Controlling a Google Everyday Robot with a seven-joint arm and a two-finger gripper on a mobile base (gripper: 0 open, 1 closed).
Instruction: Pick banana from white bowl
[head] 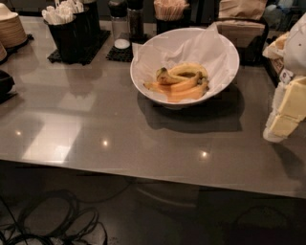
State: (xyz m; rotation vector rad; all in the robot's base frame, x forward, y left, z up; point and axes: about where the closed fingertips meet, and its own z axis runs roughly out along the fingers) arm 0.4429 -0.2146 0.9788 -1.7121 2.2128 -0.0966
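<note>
The white bowl (224, 52) stands on the grey table, right of centre at the back, lined with crumpled white paper. Several bananas lie in it. One with dark ends and brown marks (173, 78) lies across the middle. A brighter curled one (191, 70) is behind it, and flatter orange-toned ones (184, 92) lie in front. My gripper (283, 125), white and pale yellow, hangs at the right edge of the view. It is to the right of the bowl, a little nearer the camera, and apart from it.
Black holders with white utensils (67, 24), shakers (119, 21) and a straw container (170, 10) line the back edge. Stacked brown plates (10, 28) are at the back left. A brown paper bag (241, 19) stands behind the bowl. Cables (43, 220) lie on the floor below the table's front edge.
</note>
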